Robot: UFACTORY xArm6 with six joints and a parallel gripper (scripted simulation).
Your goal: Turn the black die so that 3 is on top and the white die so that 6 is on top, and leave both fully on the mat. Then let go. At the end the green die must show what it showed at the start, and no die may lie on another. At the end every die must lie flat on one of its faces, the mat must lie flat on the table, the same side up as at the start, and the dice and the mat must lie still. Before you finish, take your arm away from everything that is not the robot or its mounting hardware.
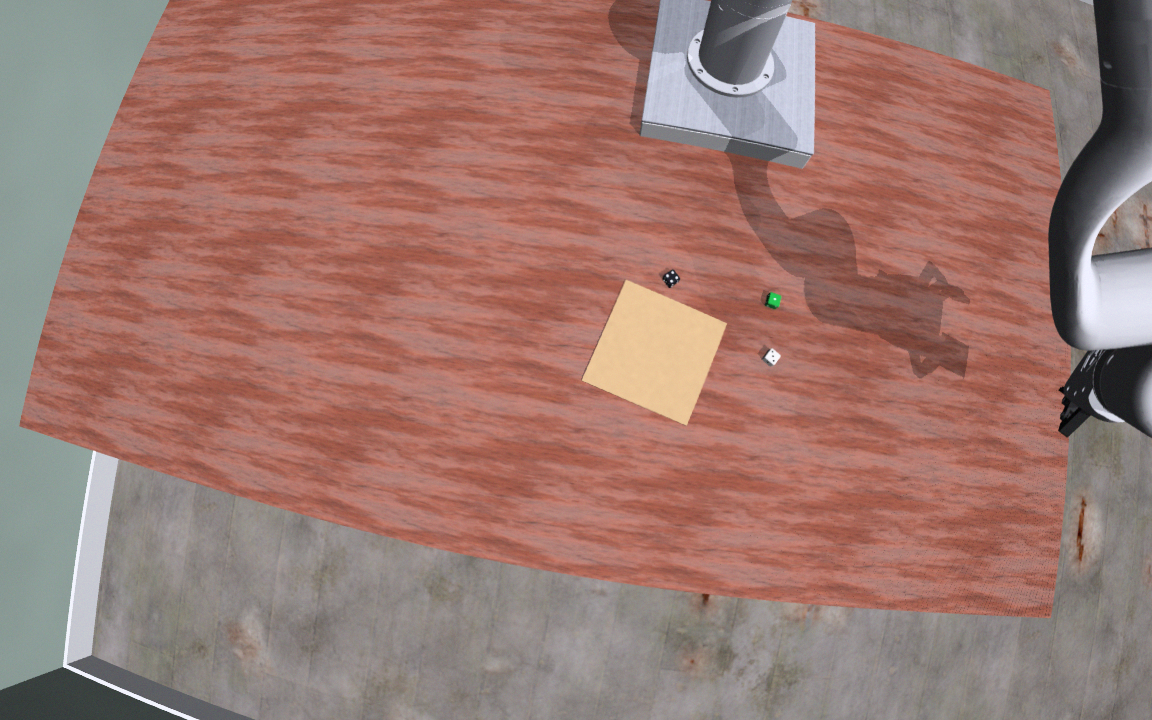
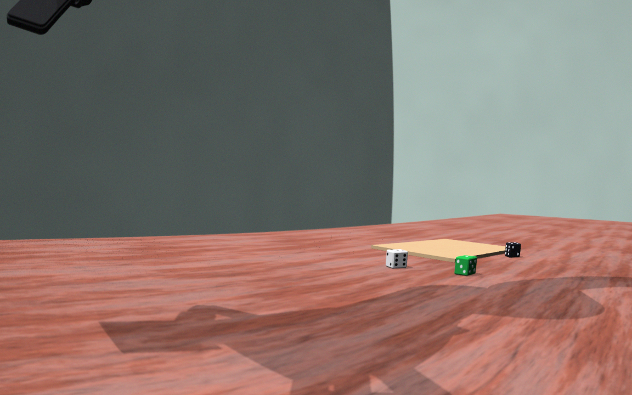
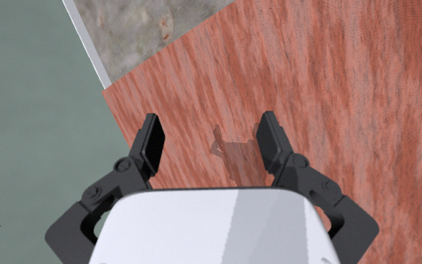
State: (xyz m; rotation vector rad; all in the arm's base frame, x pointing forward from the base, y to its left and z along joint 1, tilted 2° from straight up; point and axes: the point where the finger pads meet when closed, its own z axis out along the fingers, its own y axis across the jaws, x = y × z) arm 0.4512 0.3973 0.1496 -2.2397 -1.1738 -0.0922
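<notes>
The black die (image 1: 670, 278) (image 2: 512, 249) lies on the table just off the mat's edge; its top seems to show 4. The white die (image 1: 772, 356) (image 2: 396, 258) lies on the table beside the mat, its top seemingly 3, with 6 on a side face. The green die (image 1: 773, 300) (image 2: 465, 265) shows 1 on top, off the mat. The tan mat (image 1: 654, 352) (image 2: 441, 248) lies flat and bears no die. My gripper (image 1: 1065, 411) (image 3: 210, 124) is wide open and empty, high up near the table's right edge in the top view, far from the dice.
The arm's base plate (image 1: 687, 111) stands at the back edge of the wood-grained table (image 1: 338, 313) in the top view. The arm's shadow falls beside the green die. The wrist view shows a table corner and no dice.
</notes>
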